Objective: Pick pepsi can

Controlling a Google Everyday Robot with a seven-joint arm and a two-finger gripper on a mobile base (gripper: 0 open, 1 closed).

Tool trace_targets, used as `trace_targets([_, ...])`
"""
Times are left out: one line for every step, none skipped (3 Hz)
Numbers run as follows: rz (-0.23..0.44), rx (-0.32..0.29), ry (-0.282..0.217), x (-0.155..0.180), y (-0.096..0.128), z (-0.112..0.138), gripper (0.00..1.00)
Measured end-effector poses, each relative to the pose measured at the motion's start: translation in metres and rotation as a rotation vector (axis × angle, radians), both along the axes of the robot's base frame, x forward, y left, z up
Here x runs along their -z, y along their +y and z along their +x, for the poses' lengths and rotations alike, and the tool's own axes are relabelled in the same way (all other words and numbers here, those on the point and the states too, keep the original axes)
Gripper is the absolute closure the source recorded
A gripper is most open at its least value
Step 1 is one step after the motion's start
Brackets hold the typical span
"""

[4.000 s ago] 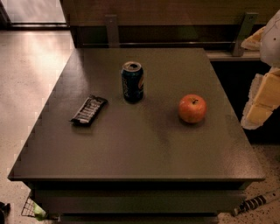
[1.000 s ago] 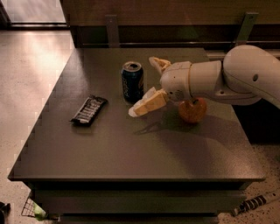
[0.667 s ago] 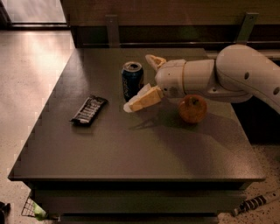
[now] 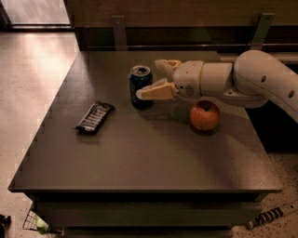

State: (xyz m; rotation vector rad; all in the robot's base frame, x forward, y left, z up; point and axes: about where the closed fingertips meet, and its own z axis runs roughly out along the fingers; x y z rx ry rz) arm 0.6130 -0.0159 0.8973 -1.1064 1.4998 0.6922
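The pepsi can (image 4: pixel 138 80), a dark-blue cylinder with a silver rim, stands on the smooth dark desk (image 4: pixel 139 158) between the gripper's (image 4: pixel 149 79) spread, unclenched fingers.

Dim room, dark square table (image 4: pixel 139 158) on pale floor

Matte grey-brown table top, stepped base below its front edge. Left of table: speckled floor (image 4: pixel 28 116), with a brightly lit patch (image 4: pixel 37 46) toward the far-left corner. Behind table: dark low wall (image 4: pixel 186 14) with a horizontal rail and two upright grey brackets (image 4: pixel 119 30). Right-front of table: striped rod-like item (image 4: pixel 271 215) on the floor, kind unclear. Left-front of table: wire mesh (image 4: pixel 33 222) at floor level. Over far half of table: gripper (image 4: pixel 149 79), fingers spread.
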Motion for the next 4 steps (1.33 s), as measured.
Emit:
trace_targets([0.032, -0.007, 0.013, 0.004, 0.006, 0.004, 0.49])
trace_targets([0.050, -0.032, 0.019, 0.007, 0.018, 0.003, 0.80])
trace_targets([0.049, -0.034, 0.018, 0.007, 0.019, 0.002, 1.00])
trace_targets([0.049, -0.038, 0.018, 0.007, 0.022, 0.002, 0.85])
